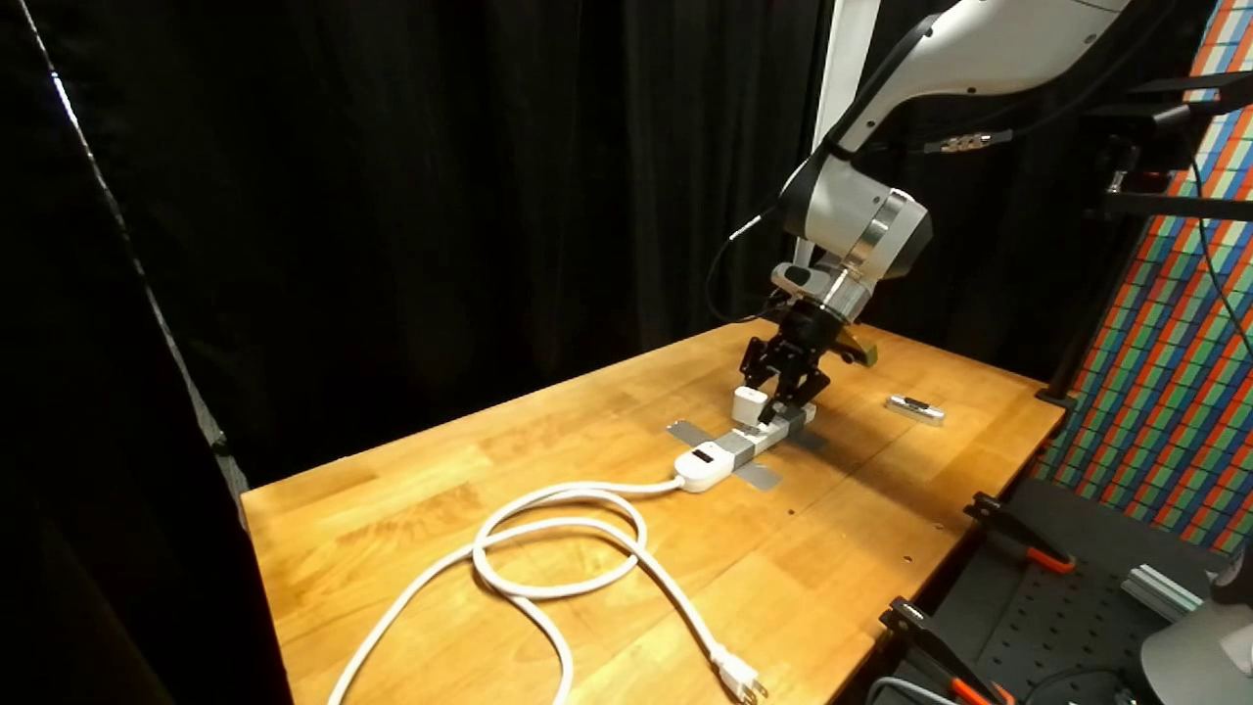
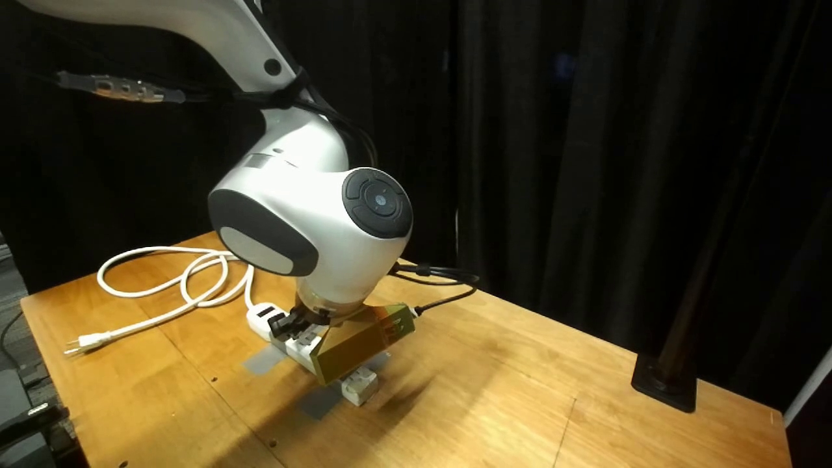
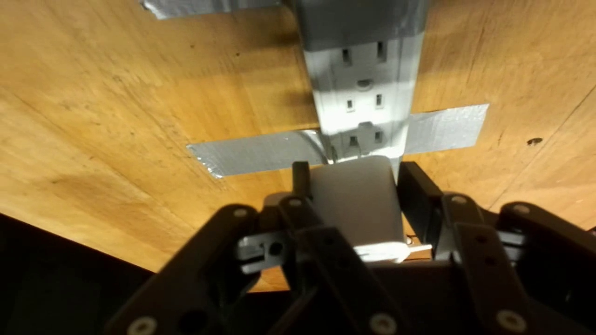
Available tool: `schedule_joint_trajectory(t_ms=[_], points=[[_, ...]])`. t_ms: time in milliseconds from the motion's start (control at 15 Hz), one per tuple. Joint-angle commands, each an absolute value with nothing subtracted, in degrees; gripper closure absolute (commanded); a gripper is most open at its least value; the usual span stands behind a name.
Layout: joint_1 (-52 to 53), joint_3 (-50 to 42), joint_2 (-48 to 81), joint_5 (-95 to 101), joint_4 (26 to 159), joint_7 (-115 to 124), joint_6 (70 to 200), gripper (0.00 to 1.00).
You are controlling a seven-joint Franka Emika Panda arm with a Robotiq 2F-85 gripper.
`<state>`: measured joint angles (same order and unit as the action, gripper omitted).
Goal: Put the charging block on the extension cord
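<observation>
Tool (image 3: 355, 172): gripping the charging block (image 3: 354, 204), one finger at its left side and one at its right in the wrist view. Block is over the socket strip of the extension cord (image 1: 704, 467), right of and farther than the strip's rounded cable end in an exterior view; looks roughly upright. Bare outlets (image 3: 364, 100) lie just beyond its far edge in the wrist view. Strip is fixed to the wooden surface (image 1: 842, 548) with silver tape (image 3: 256, 151).

Prongs and the slots beneath are hidden, so I can't say whether the block touches the strip or hangs just above it.

Step in hand (judged): align and plug in. Notes for doing it well:
- Square the block to the strip's long edges; take out any twist before pressing.
- Commit to one outlet. Paired slots sit side by side across the strip, so get the left-right match first, then near-far.
- Lower straight and lightly. If it stops early, nudge near or far rather than push harder.
- Press only once prongs find slots; the smooth block may pivot between the fingers, and a slanted push could strain the tape.
- Release when the block stands unaided, then rise vertically.
</observation>
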<state>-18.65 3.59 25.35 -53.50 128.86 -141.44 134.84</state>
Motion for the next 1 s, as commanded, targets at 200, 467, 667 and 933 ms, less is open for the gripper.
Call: schedule_joint_trajectory(t_ms=[200, 467, 667, 933], points=[[-15.8, -0.1, 23.2, -53.4, 130.4, -140.0, 133.6, 0.76], [-15.6, -1.1, 23.7, -53.1, 130.3, -139.2, 131.1, 0.76], [-16.0, -1.2, 24.0, -54.1, 130.3, -140.6, 130.5, 0.76], [-16.3, -0.7, 24.5, -56.0, 130.4, -143.3, 130.8, 0.76]])
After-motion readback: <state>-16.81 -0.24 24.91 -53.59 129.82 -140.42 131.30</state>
